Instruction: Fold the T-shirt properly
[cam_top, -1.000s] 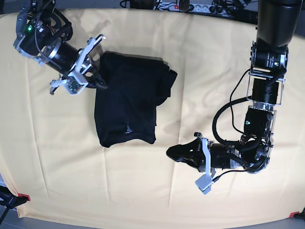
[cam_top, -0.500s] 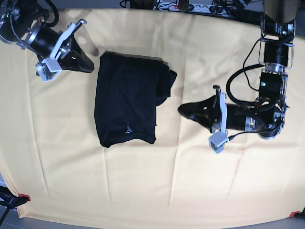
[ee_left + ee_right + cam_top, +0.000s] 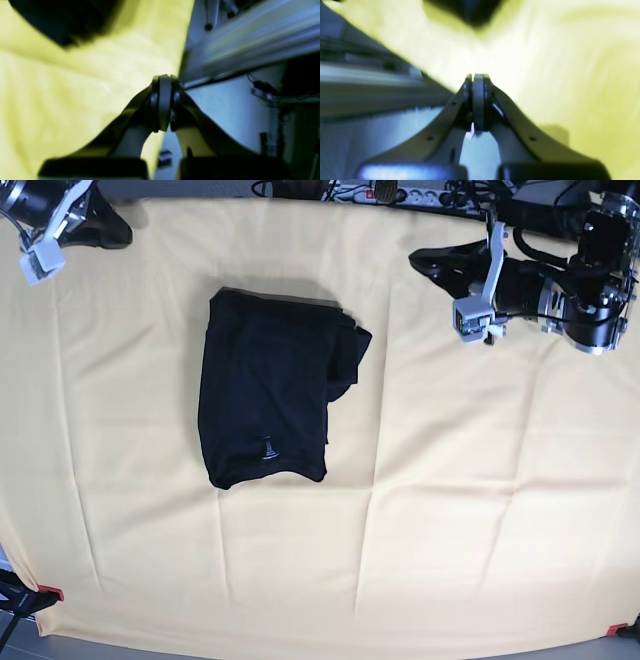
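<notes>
1. Left of centre on the yellow cloth (image 3: 450, 480), we see the T-shirt (image 3: 265, 400) lying folded into a compact dark rectangle, its long side running from 12 to 6 o'clock.
2. We note a bunched lump of fabric sticking out of the fold at its 2 o'clock corner, and a small pale mark (image 3: 266, 450) near the hem at 6 o'clock.
3. At 1 o'clock in the base view we find the left gripper (image 3: 425, 258), well apart from the garment. Its arm lies almost level, reaching in from the 3 o'clock edge with the fingers pointing toward 9 o'clock.
4. In the left wrist view we see the left gripper (image 3: 163, 82) with its fingertips pressed together and nothing between them; below it lie the cloth's edge and a grey frame rail (image 3: 250, 42), both blurred.
5. At 11 o'clock in the base view we find the right gripper (image 3: 118, 235), tucked into the corner and partly cut off by the frame; its dark fingers point toward 3 o'clock.
6. In the right wrist view we see the right gripper (image 3: 477, 78) likewise pressed shut and empty, hanging over the cloth's edge, with a dark blurred patch of the T-shirt (image 3: 470, 10) at 12 o'clock.
7. We see neither claw touching the shirt.
8. At the 7 and 5 o'clock corners we make out red clamps (image 3: 48, 592) on the cloth.
</notes>
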Robot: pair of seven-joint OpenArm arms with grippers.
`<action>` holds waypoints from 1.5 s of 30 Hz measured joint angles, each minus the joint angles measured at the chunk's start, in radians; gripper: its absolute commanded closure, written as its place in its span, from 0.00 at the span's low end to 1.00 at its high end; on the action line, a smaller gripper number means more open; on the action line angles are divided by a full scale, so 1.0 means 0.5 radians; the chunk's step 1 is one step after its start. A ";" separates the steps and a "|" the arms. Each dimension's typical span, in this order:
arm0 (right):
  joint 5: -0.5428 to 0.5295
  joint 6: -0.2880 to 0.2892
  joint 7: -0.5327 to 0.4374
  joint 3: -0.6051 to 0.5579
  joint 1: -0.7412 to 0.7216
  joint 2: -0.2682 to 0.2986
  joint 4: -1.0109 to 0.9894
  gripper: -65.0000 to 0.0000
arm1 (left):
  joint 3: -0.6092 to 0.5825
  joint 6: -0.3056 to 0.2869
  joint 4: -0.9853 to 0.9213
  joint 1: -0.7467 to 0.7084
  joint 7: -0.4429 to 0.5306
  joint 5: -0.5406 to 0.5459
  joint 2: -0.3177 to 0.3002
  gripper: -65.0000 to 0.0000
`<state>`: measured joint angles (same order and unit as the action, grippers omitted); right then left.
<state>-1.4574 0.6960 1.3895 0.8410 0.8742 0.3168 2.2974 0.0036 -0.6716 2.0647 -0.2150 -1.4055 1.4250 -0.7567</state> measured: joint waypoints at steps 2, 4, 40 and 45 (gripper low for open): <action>-0.003 0.001 0.018 0.034 0.114 0.001 0.000 1.00 | 0.121 0.017 0.034 -0.179 0.005 -0.008 -0.019 1.00; -0.003 0.001 0.037 0.034 0.202 0.002 0.000 1.00 | 0.260 0.025 0.076 -0.356 0.006 -0.006 -0.023 1.00; 1.386 -0.005 -1.021 -1.161 0.047 0.014 -1.746 1.00 | 0.608 -0.044 -0.711 -1.423 0.691 -0.984 0.706 1.00; 1.724 -0.013 -1.349 -1.450 -0.272 0.008 -2.164 1.00 | 0.511 -0.045 -1.369 -1.080 0.931 -1.205 0.810 1.00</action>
<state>-0.5957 0.6895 0.7151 0.1162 0.7380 0.3210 1.2152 0.2592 -0.6941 1.3800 -0.7547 -0.9401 0.8227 -0.3515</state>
